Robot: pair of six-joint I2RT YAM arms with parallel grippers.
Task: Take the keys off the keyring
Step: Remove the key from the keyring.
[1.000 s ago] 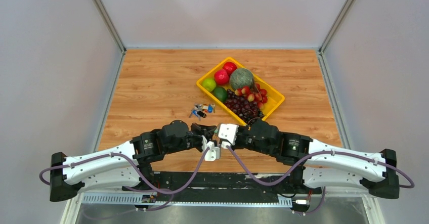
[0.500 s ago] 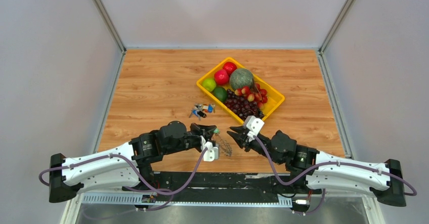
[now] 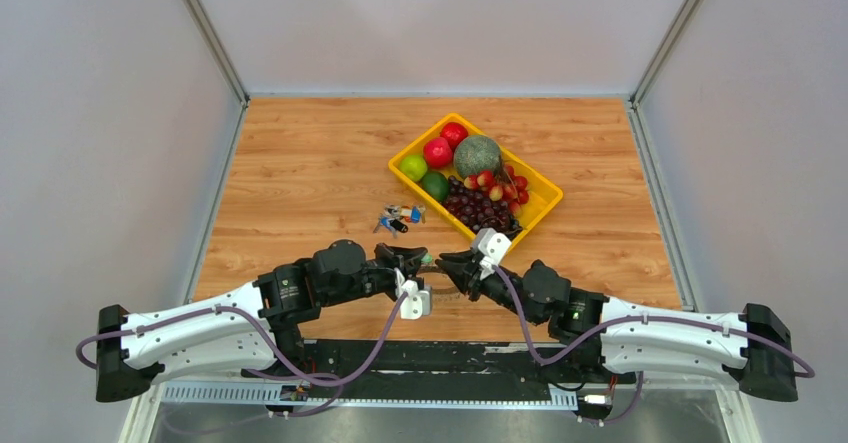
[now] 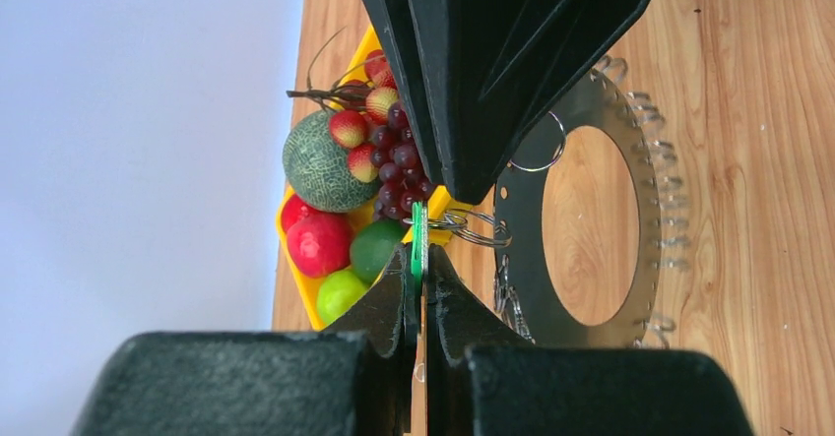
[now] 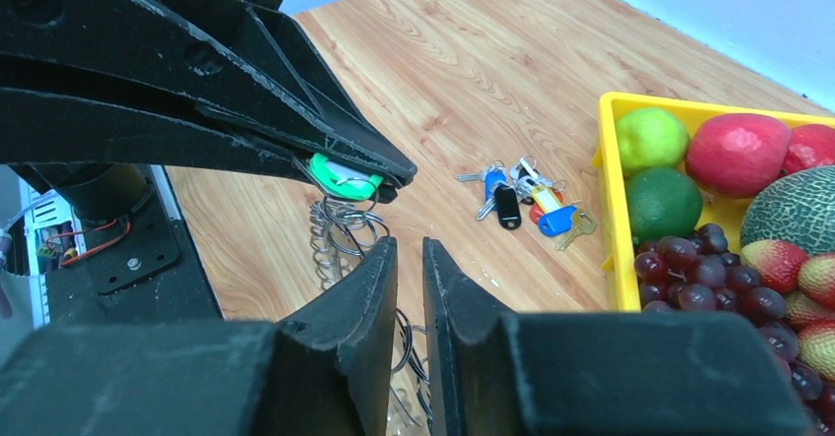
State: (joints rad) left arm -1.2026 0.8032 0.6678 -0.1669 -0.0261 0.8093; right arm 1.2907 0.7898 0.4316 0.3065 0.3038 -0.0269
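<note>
My left gripper (image 4: 421, 259) is shut on the small green tag (image 4: 418, 239), held well above the table near the front edge. Small split rings (image 4: 475, 227) link the tag to the keyring (image 4: 658, 175). The small silver rings (image 4: 527, 249) strung on it form a hanging grey wreath over the wood. In the right wrist view the tag (image 5: 340, 175) sits in the left fingertips with coiled rings (image 5: 330, 234) hanging below. My right gripper (image 5: 411, 246) faces it from the right. Its jaws stand a narrow gap apart, with only wood and rings showing between them. From above, the two grippers (image 3: 425, 259) (image 3: 447, 262) nearly meet tip to tip.
A yellow tray (image 3: 545, 206) behind the right gripper holds a melon (image 3: 477, 155), grapes, limes and red fruit. A small bunch of coloured-head keys (image 3: 400, 217) lies on the wood left of the tray. The arm bases line the near edge.
The right gripper pulled back to the right, then came forward and left again to face the left fingertips, its jaws a little narrower. The left gripper kept still, shut on the tag.
</note>
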